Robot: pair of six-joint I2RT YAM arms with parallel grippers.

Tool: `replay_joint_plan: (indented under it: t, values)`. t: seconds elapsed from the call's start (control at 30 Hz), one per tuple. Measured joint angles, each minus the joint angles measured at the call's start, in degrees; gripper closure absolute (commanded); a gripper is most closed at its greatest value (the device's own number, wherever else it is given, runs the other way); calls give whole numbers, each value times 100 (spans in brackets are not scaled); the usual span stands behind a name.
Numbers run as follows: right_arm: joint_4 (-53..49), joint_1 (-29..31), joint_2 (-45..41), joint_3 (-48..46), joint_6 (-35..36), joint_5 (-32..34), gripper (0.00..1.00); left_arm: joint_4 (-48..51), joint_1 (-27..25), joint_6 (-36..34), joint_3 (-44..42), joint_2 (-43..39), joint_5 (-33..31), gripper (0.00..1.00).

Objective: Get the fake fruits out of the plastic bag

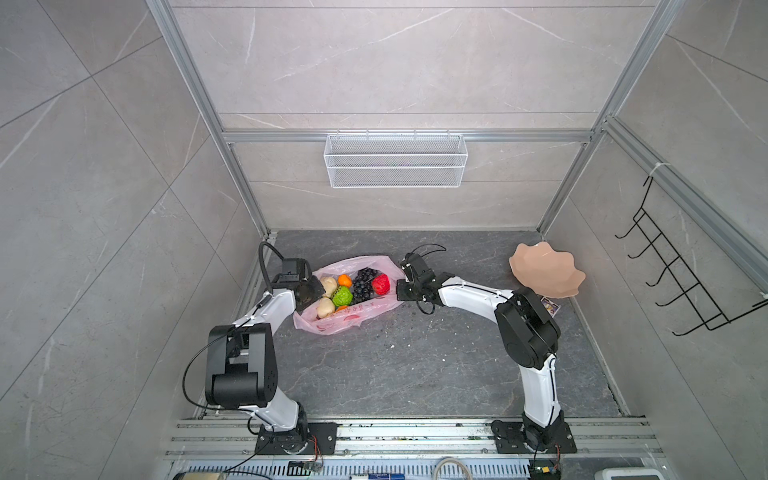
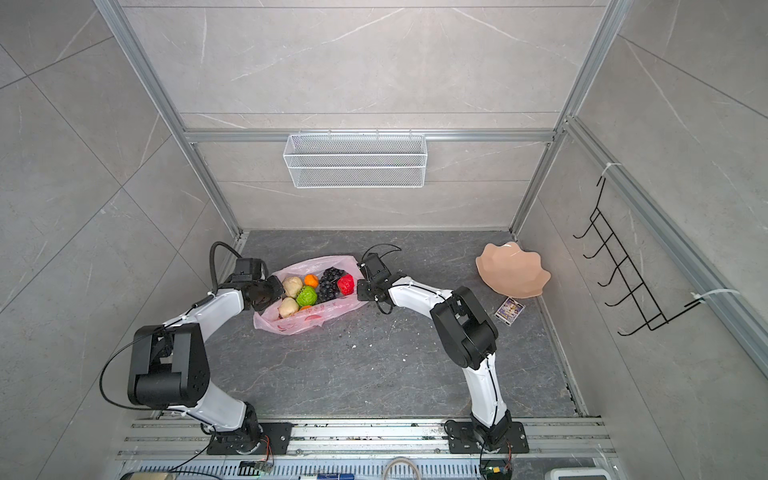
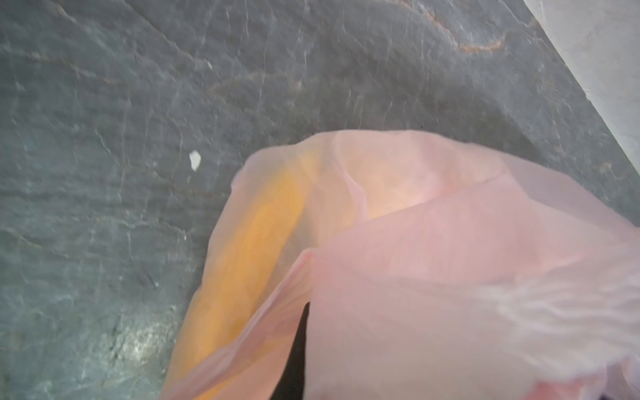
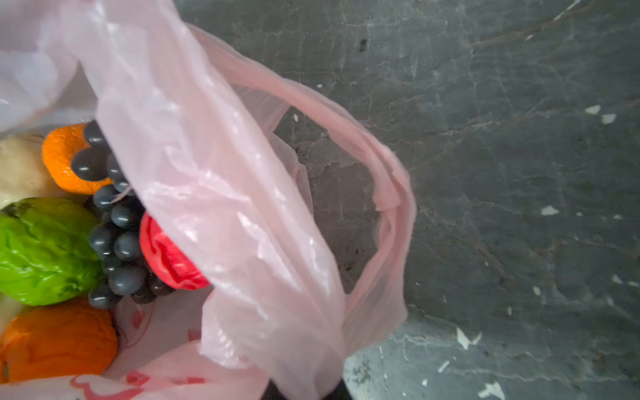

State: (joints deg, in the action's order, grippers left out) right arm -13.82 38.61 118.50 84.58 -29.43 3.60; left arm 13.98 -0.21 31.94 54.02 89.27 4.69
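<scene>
Nearest, the two arms rise from the base rail (image 1: pixel 415 432) and bend inward over the dark stone worktop (image 1: pixel 395 365). Beyond them, left of centre, lies the plastic bag (image 1: pixel 349 321), its mouth spread wide between the two grippers. The left gripper (image 1: pixel 309 293) sits at the bag's left rim, its fingers clenched on the pink film, which fills much of the left wrist view. The right gripper (image 1: pixel 398 291) is at the right rim. Film drapes over its fingers in the right wrist view, so I cannot tell whether they grasp it. One loop handle (image 4: pixel 388 194) lies slack on the worktop beside it.

The fruits are all inside the bag. Two beige lumpy fruits (image 1: pixel 328 285) are at the left, and the green fruit (image 1: pixel 342 296) sits between two oranges (image 1: pixel 344 280). Next comes the grape bunch (image 1: pixel 365 283), touching the red apple (image 1: pixel 380 284). A banana (image 3: pixel 249 263) shows yellow through the film in the left wrist view.

Farther right, a small printed card (image 2: pixel 510 311) lies near the peach dish (image 1: pixel 546 272) at the right wall. On the back wall hangs a white wire basket (image 1: pixel 395 160).
</scene>
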Motion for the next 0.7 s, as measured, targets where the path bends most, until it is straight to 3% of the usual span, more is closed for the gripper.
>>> replay_joint_plan:
  t: [0.2, 0.33, 0.5, 0.7]
  values:
    - [-221, 0, 0, -9, 153, 361, 88, -70, -57, 31, -625, -721, 87, 100]
    - [-317, 0, -22, -22, 229, 511, 81, -162, -81, 42, -647, -815, 168, 100]
    - [-387, 0, -254, -153, 243, 540, 60, -245, -149, 42, -647, -815, 195, 100]
    - [-579, 0, -1029, -428, 208, 529, 42, -424, -319, 0, -748, -835, 190, 100]
